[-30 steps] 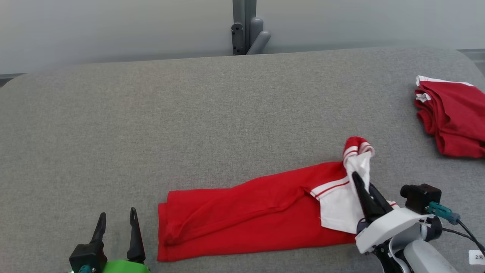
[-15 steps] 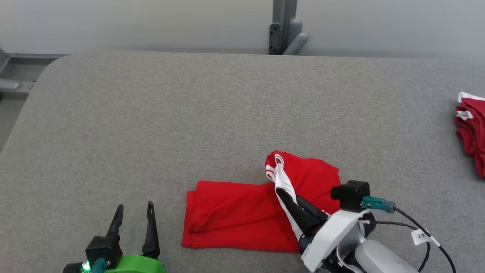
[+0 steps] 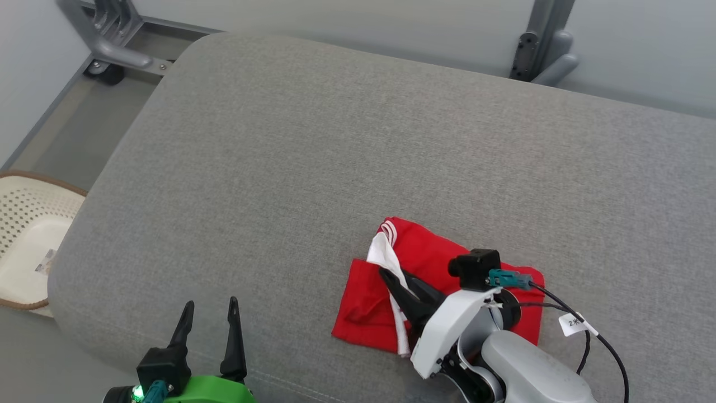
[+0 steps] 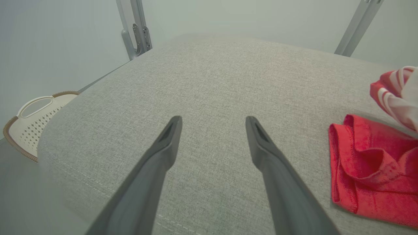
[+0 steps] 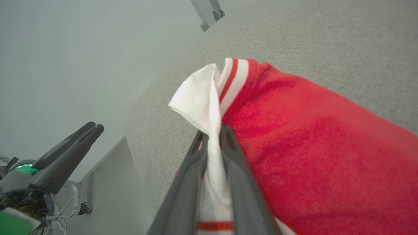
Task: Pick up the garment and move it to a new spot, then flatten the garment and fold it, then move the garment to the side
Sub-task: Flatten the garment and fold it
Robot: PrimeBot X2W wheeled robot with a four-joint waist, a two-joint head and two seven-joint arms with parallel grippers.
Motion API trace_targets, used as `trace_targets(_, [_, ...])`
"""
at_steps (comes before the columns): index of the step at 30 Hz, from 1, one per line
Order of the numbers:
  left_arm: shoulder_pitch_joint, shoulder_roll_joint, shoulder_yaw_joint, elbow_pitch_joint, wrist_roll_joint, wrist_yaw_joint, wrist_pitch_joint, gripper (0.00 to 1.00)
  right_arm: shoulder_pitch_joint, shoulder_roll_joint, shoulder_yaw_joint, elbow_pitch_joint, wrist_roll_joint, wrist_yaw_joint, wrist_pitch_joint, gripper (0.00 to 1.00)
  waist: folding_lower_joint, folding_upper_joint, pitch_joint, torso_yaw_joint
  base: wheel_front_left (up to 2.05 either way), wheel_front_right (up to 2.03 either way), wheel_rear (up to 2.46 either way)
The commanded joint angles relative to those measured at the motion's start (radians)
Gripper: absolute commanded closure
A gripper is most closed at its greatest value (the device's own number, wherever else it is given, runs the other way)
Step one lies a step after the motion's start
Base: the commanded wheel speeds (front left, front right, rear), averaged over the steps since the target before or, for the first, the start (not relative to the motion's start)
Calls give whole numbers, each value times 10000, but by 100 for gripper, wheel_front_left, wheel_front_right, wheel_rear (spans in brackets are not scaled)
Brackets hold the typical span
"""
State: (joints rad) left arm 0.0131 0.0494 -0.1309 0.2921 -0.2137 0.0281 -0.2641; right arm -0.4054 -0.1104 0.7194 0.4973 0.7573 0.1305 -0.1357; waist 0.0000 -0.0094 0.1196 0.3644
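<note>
The garment (image 3: 442, 254) is red with a white, red-striped panel, and it lies doubled over on the grey padded table (image 3: 313, 157) near the front edge. My right gripper (image 3: 392, 275) is shut on the white panel and holds that end above the left part of the red cloth. In the right wrist view the white fabric of the garment (image 5: 310, 137) runs up between the two fingers of the right gripper (image 5: 214, 132). My left gripper (image 3: 211, 303) stands open over the table's front left, with nothing in it. The left wrist view has the left gripper (image 4: 213, 119) well left of the garment (image 4: 369, 169).
A cream perforated basket (image 3: 22, 240) sits on the floor past the table's left end and is also in the left wrist view as the basket (image 4: 36, 120). Grey metal frame parts (image 3: 112, 45) stand behind the table. The table's rounded left corner is close to my left gripper.
The camera has swung left. My right gripper has carried the garment's white end leftward over the red part, doubling the long strip into a short bundle. The left gripper stays open.
</note>
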Motion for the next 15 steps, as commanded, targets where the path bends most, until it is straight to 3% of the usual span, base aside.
trace_targets(1, [-130,28,-17,-46,-73,92,4,0,-266,73,93,315,113,1,-237,0,0,94,251,614,0,0,0])
trace_targets(8, [-107,27,216,-202,-7,192,4,0,-723,-20,-53,730,239,1,-1093,0,0,94,204,62,0,0,0])
trace_targets(12, [-161,30,345,-291,85,185,4,0,-740,-236,-691,746,-149,1,-1267,0,0,94,115,-437,0,0,0])
trace_targets(15, [-213,30,527,-436,133,188,4,0,-455,-379,-1878,388,-939,1,-1291,0,0,94,29,-1047,0,0,0])
